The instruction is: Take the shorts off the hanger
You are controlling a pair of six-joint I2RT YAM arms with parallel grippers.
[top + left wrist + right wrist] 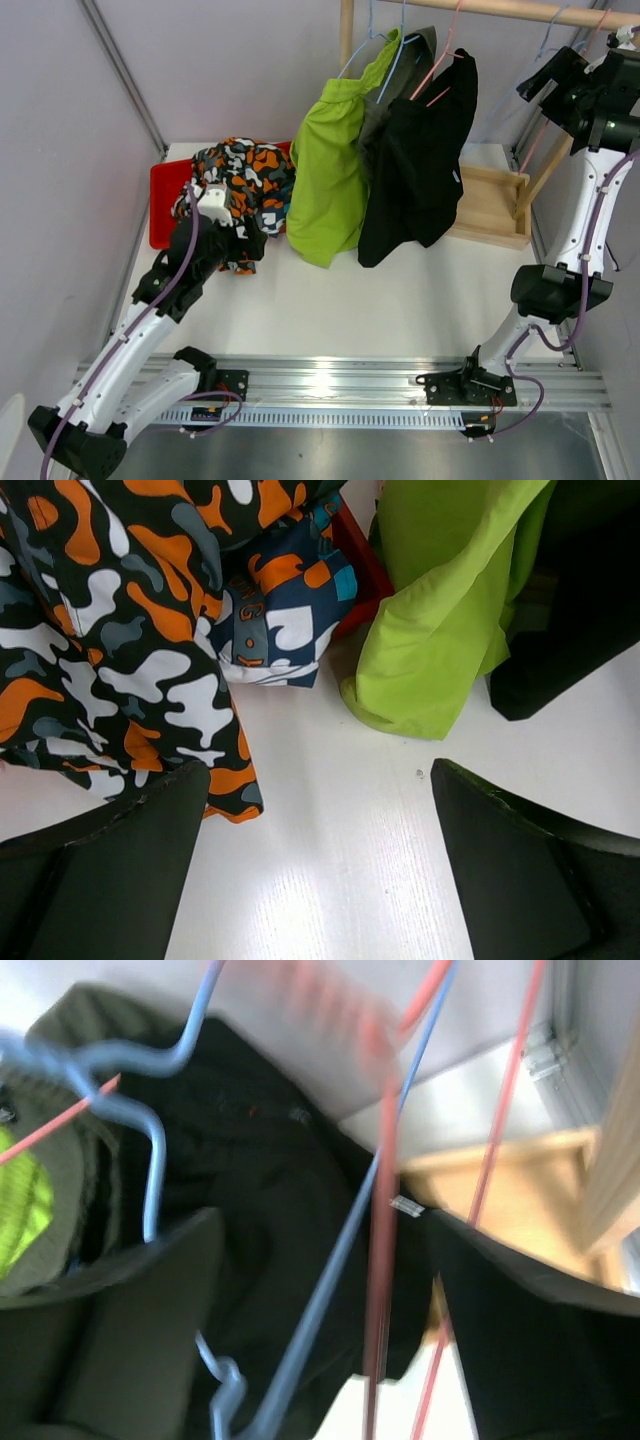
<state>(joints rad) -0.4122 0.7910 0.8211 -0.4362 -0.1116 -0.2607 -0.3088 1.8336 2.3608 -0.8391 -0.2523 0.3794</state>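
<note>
Red tray point(160, 205) (patterned shorts point(245, 175) atop)

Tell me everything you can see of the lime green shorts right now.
The lime green shorts are soft, smooth fabric with the waistband at the top, hanging from a light blue hanger on the wooden rail. They droop in long folds, the lower hem seemingly reaching the white table. The grey-olive pair hangs against them.
</note>
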